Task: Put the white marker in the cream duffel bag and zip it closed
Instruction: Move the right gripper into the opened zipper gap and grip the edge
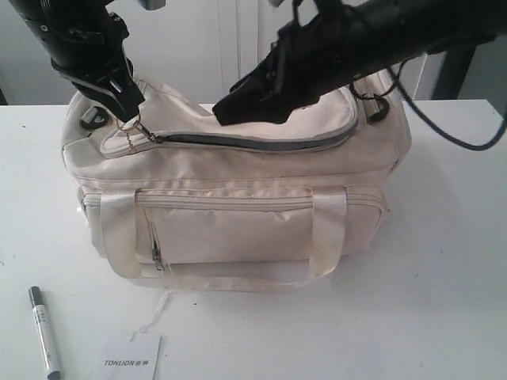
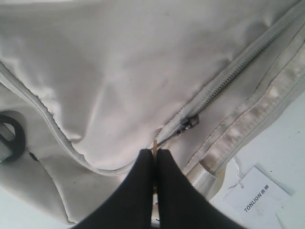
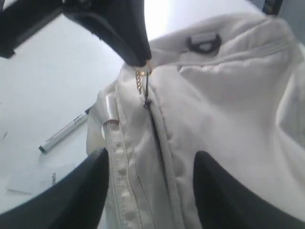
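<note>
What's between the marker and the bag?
Only bare table, in the exterior view. The card sits beside the marker, not between.

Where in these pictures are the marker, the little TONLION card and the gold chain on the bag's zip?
white marker [image 1: 45, 336], exterior view, middle of its pale barrel.
TONLION card [image 1: 131, 356], exterior view, centre of the card's face.
gold chain pull [image 3: 139, 82], right wrist view, on the hanging links.

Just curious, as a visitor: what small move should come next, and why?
Probably the left gripper, shut on the gold chain pull, should draw it to unzip the cream duffel bag: its top looks zipped, and the white marker lies outside.
</note>
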### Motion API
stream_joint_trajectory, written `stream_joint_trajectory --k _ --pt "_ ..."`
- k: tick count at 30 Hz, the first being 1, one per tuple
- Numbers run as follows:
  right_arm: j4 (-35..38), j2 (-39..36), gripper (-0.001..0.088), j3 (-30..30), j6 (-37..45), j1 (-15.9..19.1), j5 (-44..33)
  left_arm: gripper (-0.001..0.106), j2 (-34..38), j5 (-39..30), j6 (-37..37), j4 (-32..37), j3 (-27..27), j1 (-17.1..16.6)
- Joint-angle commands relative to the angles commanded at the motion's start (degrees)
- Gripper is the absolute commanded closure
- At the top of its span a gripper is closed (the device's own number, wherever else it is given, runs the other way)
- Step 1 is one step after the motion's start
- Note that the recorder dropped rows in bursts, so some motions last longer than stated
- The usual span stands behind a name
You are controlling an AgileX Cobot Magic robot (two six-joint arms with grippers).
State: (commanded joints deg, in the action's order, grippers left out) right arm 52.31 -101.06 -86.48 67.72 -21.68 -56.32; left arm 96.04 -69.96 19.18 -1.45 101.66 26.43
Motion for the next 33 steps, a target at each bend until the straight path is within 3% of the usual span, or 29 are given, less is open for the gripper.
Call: stream_joint_trajectory --k 6,17,30,33 --pt "-3.5 -3.7 0.0386 -6.4 -1.9 -2.2 0.8 0.105 0.0 0.0 0.1 0.0 0.0 0.0" --pt "-3.3 -7.9 0.0403 -7.7 10.7 -3.8 2.1 0.105 0.0 0.0 0.1 -0.1 0.0 0.0" --pt "-3.1 -10.5 0.0554 -7.7 12.0 -4.1 5.2 0.105 0.0 0.0 0.1 -0.1 0.0 0.0" --pt "-3.1 -10.5 0.0658 -7.7 12.0 -4.1 5.2 0.105 0.0 0.0 0.1 -0.1 0.0 0.0"
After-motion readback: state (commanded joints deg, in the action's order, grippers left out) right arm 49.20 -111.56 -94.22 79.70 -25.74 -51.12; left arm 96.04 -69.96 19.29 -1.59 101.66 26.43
